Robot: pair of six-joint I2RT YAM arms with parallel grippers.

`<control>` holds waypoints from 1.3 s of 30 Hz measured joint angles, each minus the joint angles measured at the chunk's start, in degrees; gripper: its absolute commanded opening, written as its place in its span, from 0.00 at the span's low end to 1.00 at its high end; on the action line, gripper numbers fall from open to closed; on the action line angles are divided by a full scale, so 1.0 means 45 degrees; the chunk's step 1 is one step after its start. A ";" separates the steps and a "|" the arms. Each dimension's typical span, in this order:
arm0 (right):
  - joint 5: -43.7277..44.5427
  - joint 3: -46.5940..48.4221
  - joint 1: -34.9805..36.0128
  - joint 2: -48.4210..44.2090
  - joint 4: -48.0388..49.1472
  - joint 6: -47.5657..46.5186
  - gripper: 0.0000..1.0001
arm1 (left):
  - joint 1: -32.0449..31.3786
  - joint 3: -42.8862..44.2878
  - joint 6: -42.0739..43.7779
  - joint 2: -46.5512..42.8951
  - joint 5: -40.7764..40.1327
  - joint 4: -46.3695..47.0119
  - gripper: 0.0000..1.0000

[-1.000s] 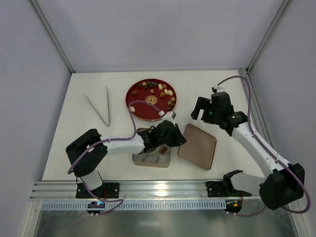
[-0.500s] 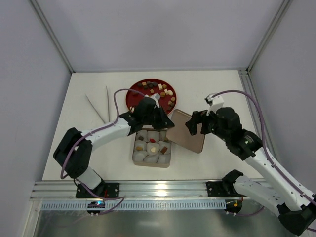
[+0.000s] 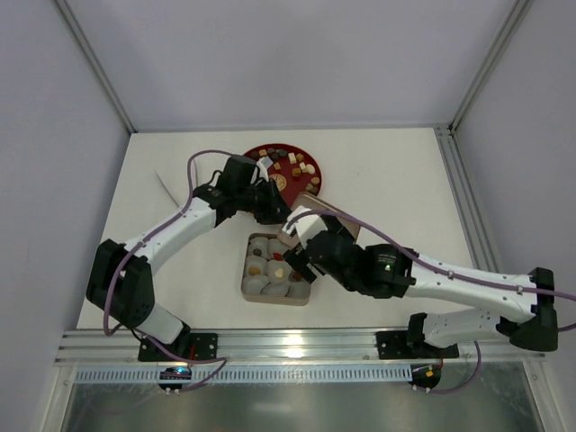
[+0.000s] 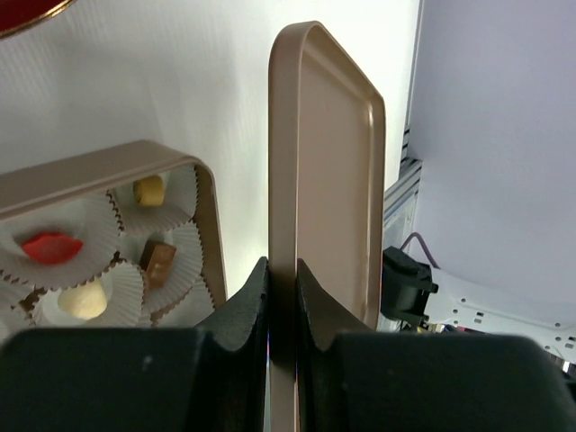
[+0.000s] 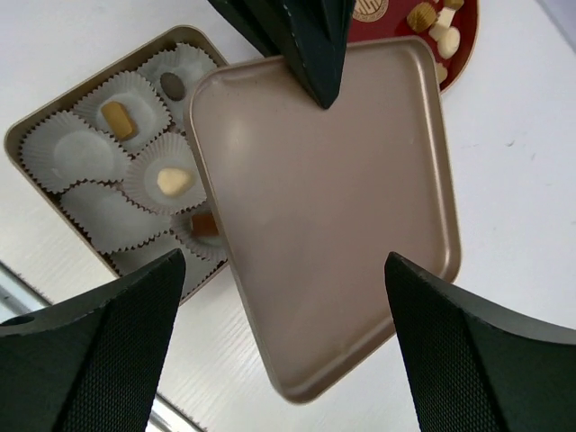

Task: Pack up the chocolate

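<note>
My left gripper [image 4: 282,274] is shut on the edge of the tan lid [image 4: 328,180] and holds it tilted beside the tan box [image 3: 247,286]. The box's white paper cups hold chocolate [image 4: 160,259], a few pieces, including a red one [image 4: 51,247] and a cream one [image 5: 174,180]. More chocolate [image 3: 292,162] lies on the red plate [image 3: 286,147] behind. My right gripper [image 5: 283,337] hangs open above the lid [image 5: 333,207], its fingers [image 5: 117,351] spread and touching nothing. The left fingertips [image 5: 310,45] pinch the lid's left edge.
White tongs [image 3: 164,182] lie on the table at the back left, partly under the left arm. The right arm [image 3: 450,279] stretches across the table's front right. Grey walls close in the sides, and a metal rail [image 3: 288,346] runs along the front.
The left gripper took the lid from the table right of the box and carried it back-left, off the table. The right arm swung from the back right to above the lid and box.
</note>
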 measured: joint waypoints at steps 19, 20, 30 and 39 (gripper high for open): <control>0.4969 0.2385 0.1671 0.5226 -0.2788 -0.0714 0.57 | 0.0204 0.0335 0.0461 -0.0588 0.0457 -0.1545 0.00; 0.5090 0.2385 0.1700 0.5304 -0.2856 -0.0709 0.56 | 0.0209 0.0359 0.0461 -0.0588 0.0461 -0.1554 0.00; 0.5581 0.2380 0.1749 0.5411 -0.2900 -0.0826 0.34 | 0.0267 0.0554 0.0403 -0.0588 0.0607 -0.1593 0.00; 0.6222 0.2341 0.1909 0.5765 -0.2759 -0.1486 0.04 | 0.0359 0.0641 0.0155 -0.0588 0.0588 -0.1637 0.12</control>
